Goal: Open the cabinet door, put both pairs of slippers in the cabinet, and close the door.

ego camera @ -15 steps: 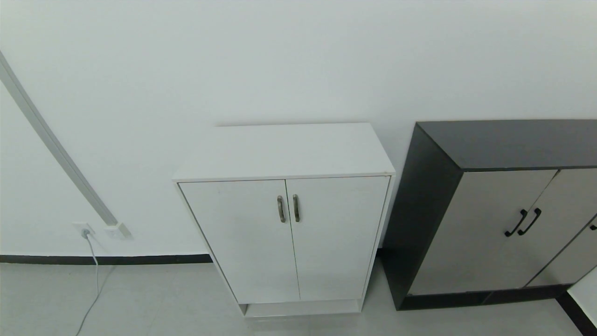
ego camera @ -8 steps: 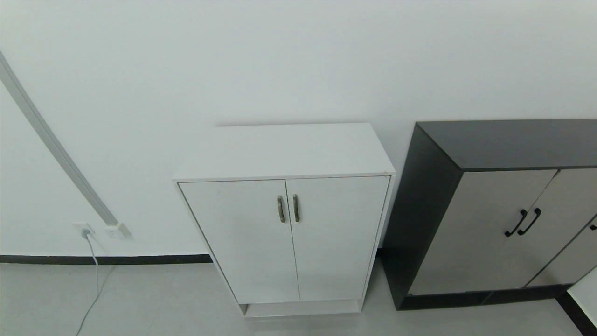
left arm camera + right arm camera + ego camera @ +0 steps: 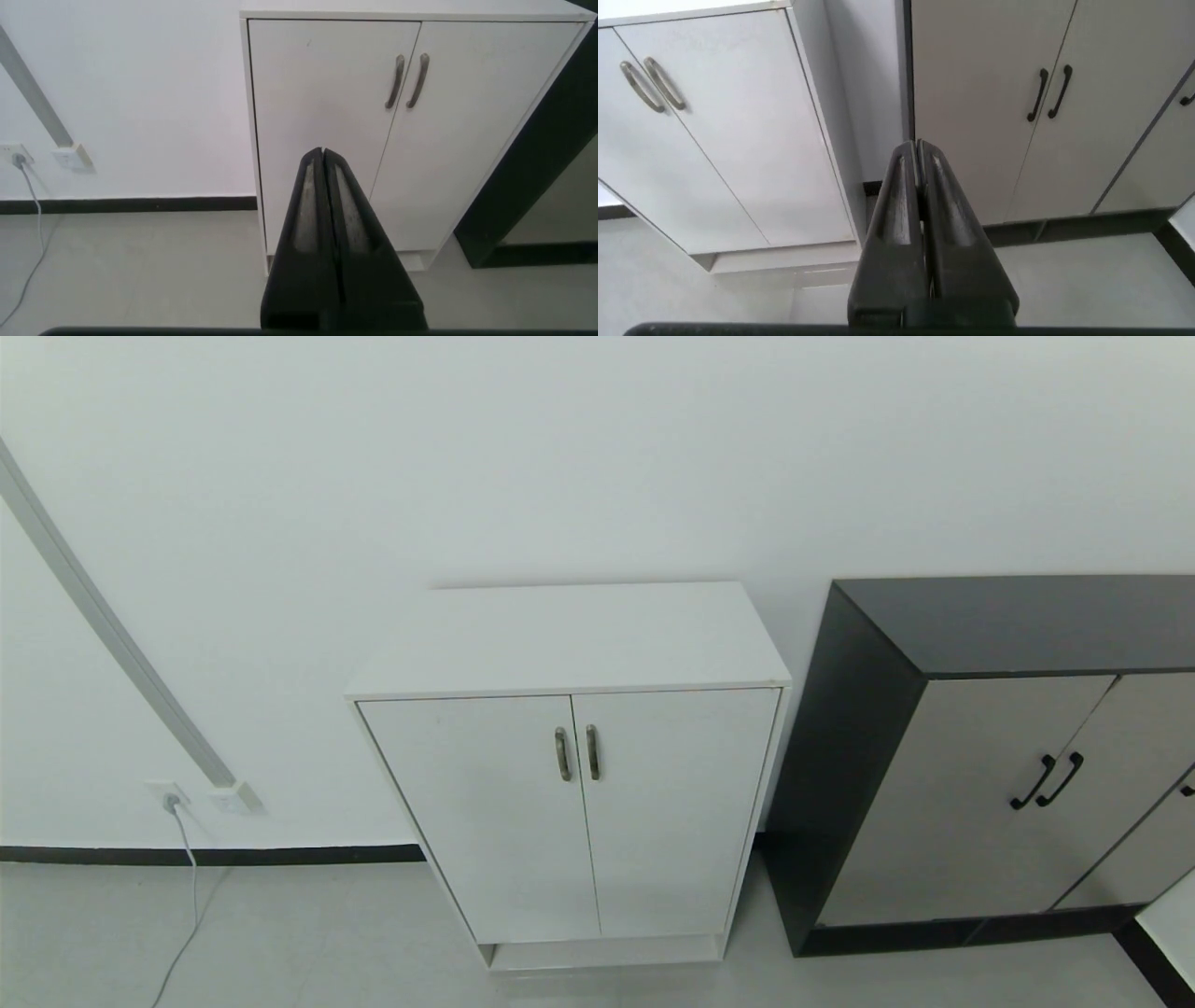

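Note:
A white two-door cabinet [image 3: 569,784] stands against the wall with both doors closed; two metal handles [image 3: 577,752] sit side by side at the middle seam. My left gripper [image 3: 323,154] is shut with nothing in it, held well back from the white cabinet [image 3: 374,121] and facing its left door. My right gripper [image 3: 917,147] is shut and empty too, in front of the gap between the white cabinet [image 3: 719,140] and the darker one. I see no slippers.
A black cabinet [image 3: 990,756] with grey doors and black handles stands close to the right of the white one. On the left, a wall socket [image 3: 168,796] with a cable trailing onto the grey floor [image 3: 280,943]. A grey conduit [image 3: 103,616] runs up the wall.

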You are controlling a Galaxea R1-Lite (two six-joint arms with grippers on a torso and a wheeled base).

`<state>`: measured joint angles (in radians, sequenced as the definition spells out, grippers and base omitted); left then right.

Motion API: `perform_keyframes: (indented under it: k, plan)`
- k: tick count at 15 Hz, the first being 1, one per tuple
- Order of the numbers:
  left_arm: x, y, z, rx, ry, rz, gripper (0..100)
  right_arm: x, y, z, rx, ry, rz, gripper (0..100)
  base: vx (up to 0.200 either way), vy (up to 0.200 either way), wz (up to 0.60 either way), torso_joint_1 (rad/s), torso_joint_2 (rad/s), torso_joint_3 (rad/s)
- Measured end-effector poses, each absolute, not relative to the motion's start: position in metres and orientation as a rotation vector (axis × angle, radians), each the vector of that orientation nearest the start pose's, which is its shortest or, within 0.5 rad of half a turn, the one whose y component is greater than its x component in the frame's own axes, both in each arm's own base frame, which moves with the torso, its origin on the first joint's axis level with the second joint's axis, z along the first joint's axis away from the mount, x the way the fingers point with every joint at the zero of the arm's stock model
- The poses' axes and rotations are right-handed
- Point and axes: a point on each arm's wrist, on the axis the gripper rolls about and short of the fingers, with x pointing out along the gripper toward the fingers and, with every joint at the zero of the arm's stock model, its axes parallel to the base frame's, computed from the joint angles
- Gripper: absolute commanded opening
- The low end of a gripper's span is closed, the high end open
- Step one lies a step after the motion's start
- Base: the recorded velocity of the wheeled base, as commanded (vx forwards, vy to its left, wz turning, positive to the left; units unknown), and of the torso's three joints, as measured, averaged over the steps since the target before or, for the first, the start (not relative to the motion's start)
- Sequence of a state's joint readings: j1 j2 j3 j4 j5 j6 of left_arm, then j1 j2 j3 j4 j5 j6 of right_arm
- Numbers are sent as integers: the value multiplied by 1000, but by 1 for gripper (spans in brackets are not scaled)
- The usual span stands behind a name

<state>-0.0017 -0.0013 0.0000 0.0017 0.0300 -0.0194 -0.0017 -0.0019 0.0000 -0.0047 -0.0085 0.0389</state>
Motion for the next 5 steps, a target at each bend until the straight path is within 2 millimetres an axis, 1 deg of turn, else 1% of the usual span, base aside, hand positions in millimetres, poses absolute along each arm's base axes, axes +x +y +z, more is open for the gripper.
perform_keyframes:
  k: [5]
  plan:
    - [-23,1,75,-19,0,29,0,-23,0,76,38,-7,7,0,0,0,0,0,0,0]
